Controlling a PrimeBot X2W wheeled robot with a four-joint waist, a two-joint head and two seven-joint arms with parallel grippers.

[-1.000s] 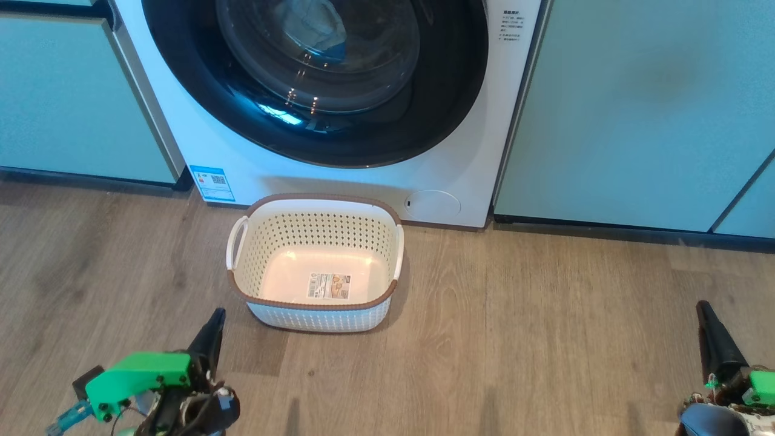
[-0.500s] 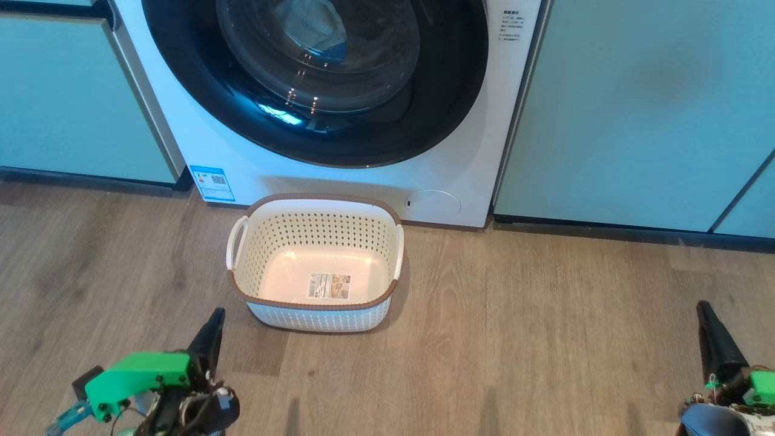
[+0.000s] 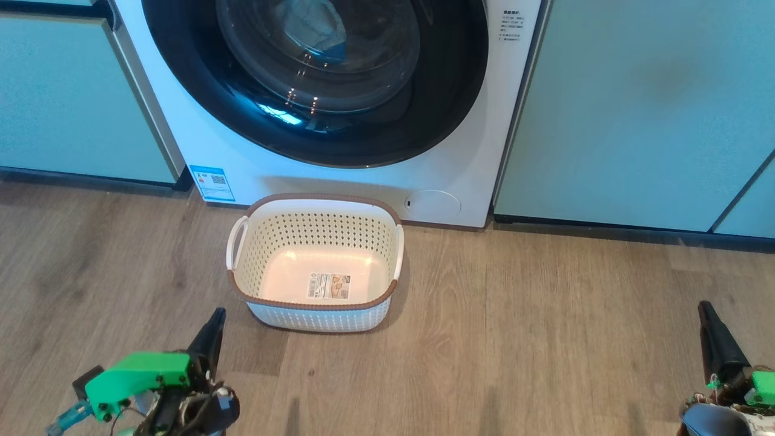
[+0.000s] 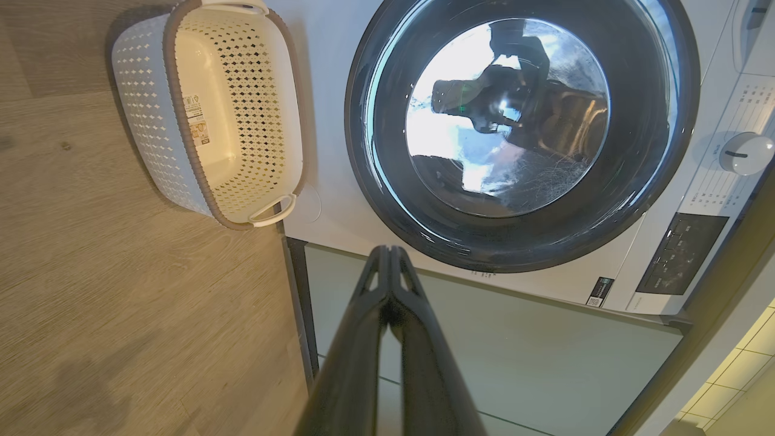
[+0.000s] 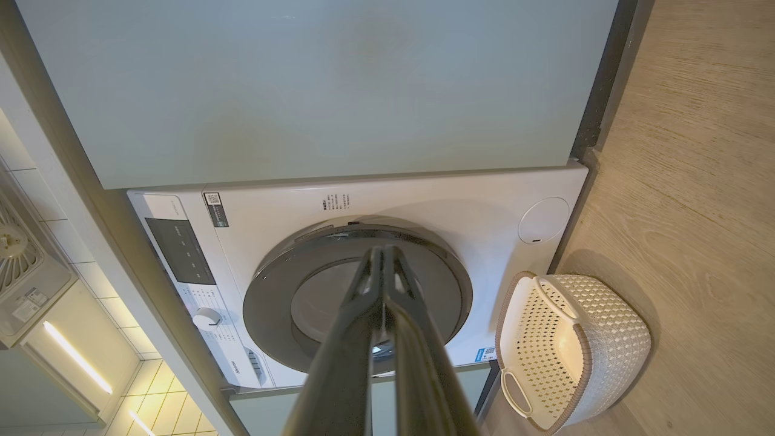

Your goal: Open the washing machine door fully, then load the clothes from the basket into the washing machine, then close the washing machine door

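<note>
**Grippers.** The left gripper (image 3: pixel 212 333) sits at the lower left of the head view and the right gripper (image 3: pixel 711 333) at the lower right. On each, the two fingers are pressed together with nothing between them. Both hang over bare floor (image 3: pixel 545 339), well apart from the basket.

**Basket.** The basket (image 3: pixel 315 305) stands on the floor just in front of the washer. Its bottom is bare except for a sticker (image 3: pixel 329 286). The print on the sticker is too small to read.

**Washer.** The washer (image 3: pixel 460 151) stands between teal cabinets (image 3: pixel 636 109). The door (image 3: pixel 448 79) lies flush against the front. Behind the glass is a pale bundle with a blue patch, judged to be the clothes (image 3: pixel 318 30). Reflections make this uncertain.

**Step in hand.** With the basket unloaded and the door shut, the task looks to be at its end. The next move calls only for confirming that the latch has caught. Failing that, press flat on the black rim with closed fingers. Avoid the bulging glass.

**Markings.**
- A blue label (image 3: pixel 212 183) at the washer's lower left carries a QR code. Its text is illegible.
- Lines of small print (image 3: pixel 511 27) sit at the upper right of the door and are unreadable.
- A round flap (image 3: pixel 432 204) sits at the lower right.
- The left wrist view shows a dark control panel (image 4: pixel 681 254) and a white dial (image 4: pixel 745 152).
- No brand name can be made out.
</note>
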